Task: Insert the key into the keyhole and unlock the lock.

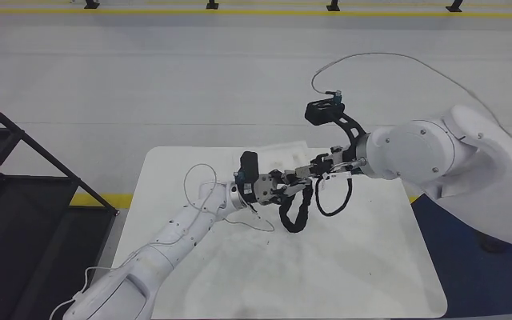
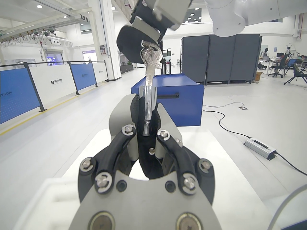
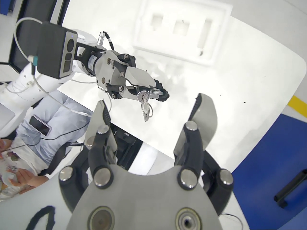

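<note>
— Left jaws, right under my left wrist camera: closed tight on the lock (image 2: 148, 101), gripping its chrome barrel.

— And the wider scene, big to small?

— White bench (image 1: 360, 256) underneath everything. On its far side, about the middle, I see a white foam tray (image 1: 282, 149) with three recesses. My left arm (image 1: 184, 232) comes in from the near left and my right arm (image 1: 408, 152) from the right. The two meet above the middle of the bench, on the near side of the tray.

— Right jaws?

— Standing wide, holding nothing, pointed at the keyhole end of the lock.

— So where's the key?

— The key (image 2: 151, 58) sits with its blade in the keyhole and its head sticking out toward the right jaws. A second key hangs beside it. From the left wrist camera the right jaws lie right by the key's head; I can't tell whether they touch it.

— Is the lock off the bench?

— Yes, I have it held up in the air, apart from the bench.
</note>
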